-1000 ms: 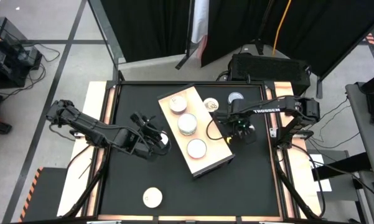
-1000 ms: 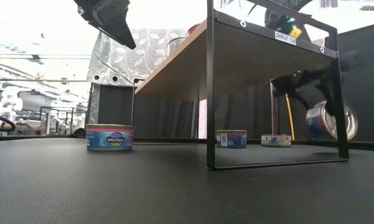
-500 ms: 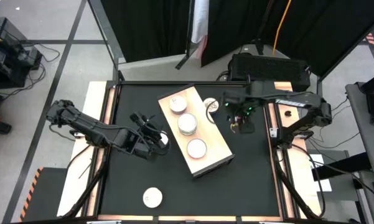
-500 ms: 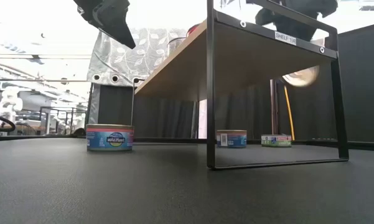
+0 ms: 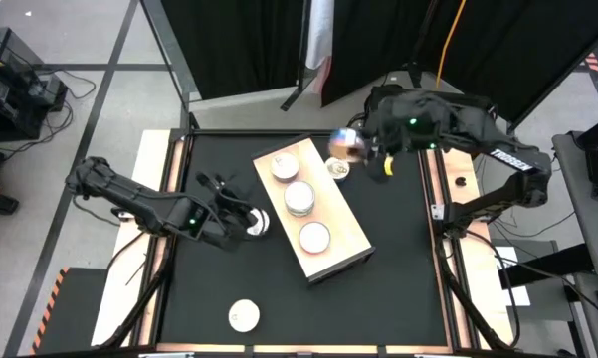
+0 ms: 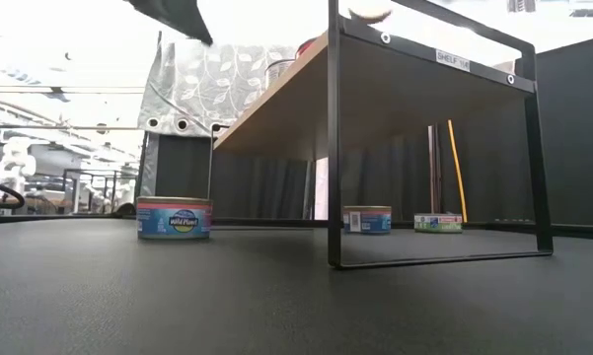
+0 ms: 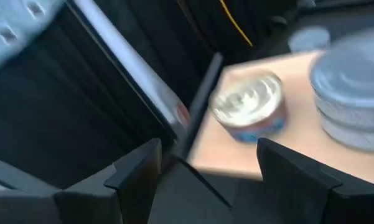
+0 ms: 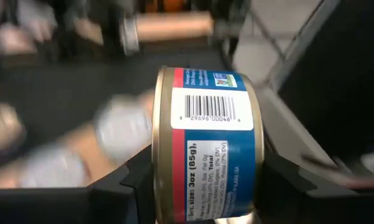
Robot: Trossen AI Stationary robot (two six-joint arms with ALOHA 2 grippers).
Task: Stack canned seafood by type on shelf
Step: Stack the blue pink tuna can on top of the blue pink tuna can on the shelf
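Note:
The light-wood shelf (image 5: 340,224) stands slantwise mid-table on a black wire frame (image 6: 333,148). On its top sit a tin (image 5: 284,166), a stacked pair (image 5: 299,197) and another tin (image 5: 313,237). My right gripper (image 5: 356,147) is shut on a blue-and-red labelled tin (image 8: 205,143), high above the shelf's far right corner. My left gripper (image 5: 251,225) hovers open just left of the shelf, pointing at it, its fingers (image 7: 137,177) empty. Loose tins rest on the table: one (image 5: 336,168) left of the shelf, two to its right and one (image 5: 243,315) near the front edge. My right gripper pinches the tin between its two fingers (image 8: 280,183), one on each flat face. The tin stands on edge in the hold, its barcoded side wall (image 8: 206,118) toward the wrist camera. It hangs clear of the shelf and the table.
In the low view, two tins (image 6: 366,219) (image 6: 437,223) rest on the table under and behind the shelf, and another (image 6: 175,218) to its left. A black box (image 5: 433,104) sits beyond the table's far edge. Bare black tabletop lies right of the shelf and at the front.
My right gripper has risen steeply with the tin, from table height beside the shelf's right side to above the shelf top. It has also gone toward the far edge and tipped up from pointing downward. My left gripper has risen a little.

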